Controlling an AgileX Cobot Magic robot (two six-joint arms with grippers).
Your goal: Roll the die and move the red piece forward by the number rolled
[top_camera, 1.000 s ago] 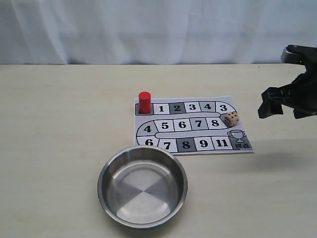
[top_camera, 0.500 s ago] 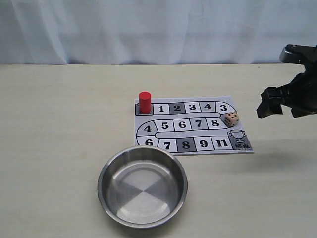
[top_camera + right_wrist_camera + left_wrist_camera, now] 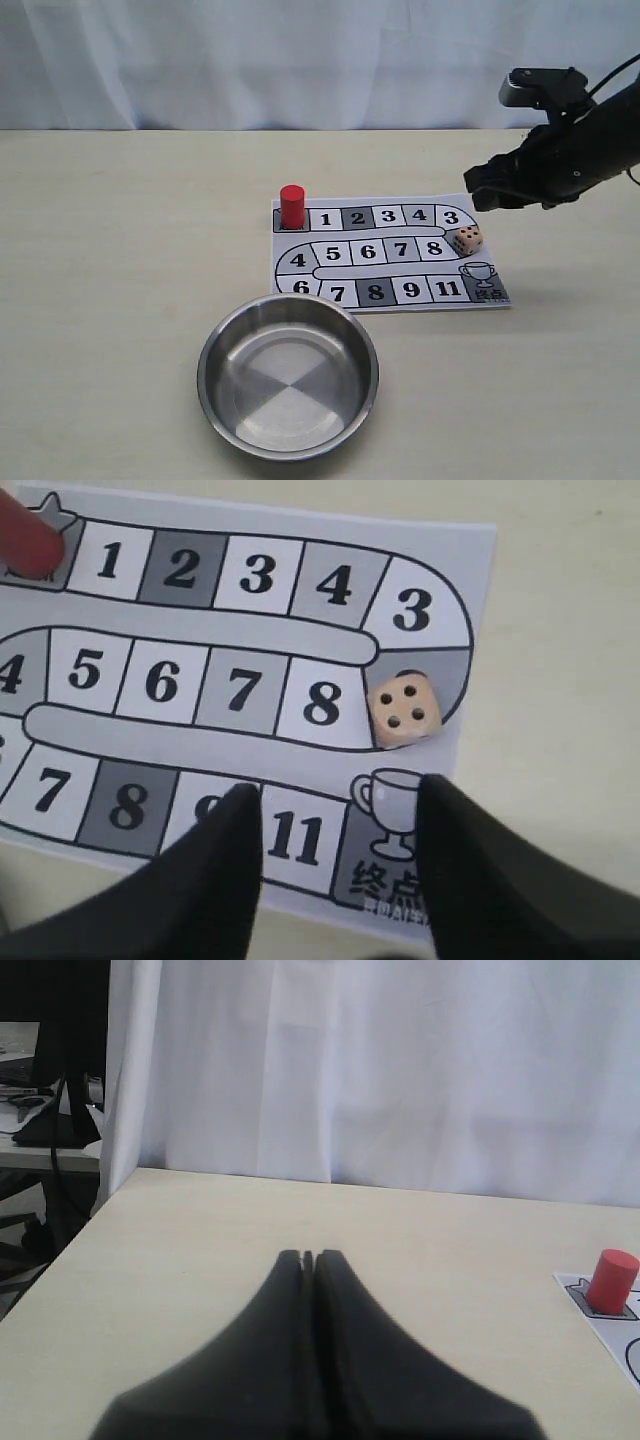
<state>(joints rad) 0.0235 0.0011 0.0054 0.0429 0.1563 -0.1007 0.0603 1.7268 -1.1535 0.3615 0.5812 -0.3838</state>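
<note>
The pale die (image 3: 466,240) (image 3: 404,709) rests on the paper board (image 3: 390,290) at the grey bend right of square 8, four dots facing up. The red piece (image 3: 292,206) (image 3: 611,1281) stands upright on the start square at the board's far left corner. My right gripper (image 3: 480,190) (image 3: 338,792) hovers open above the board's right end, close to the die, its fingers straddling square 11 and the trophy square. My left gripper (image 3: 309,1256) is shut on nothing, over bare table left of the board; it does not show in the exterior view.
A round steel bowl (image 3: 288,375) sits on the table in front of the board, near its left half. A white curtain (image 3: 300,60) closes off the table's far edge. In the left wrist view the table's side edge and a dark desk (image 3: 50,1110) lie beyond.
My right arm has swung in from the right edge toward the board and now hangs above its right end near the die. Die, red piece and bowl have not moved.
</note>
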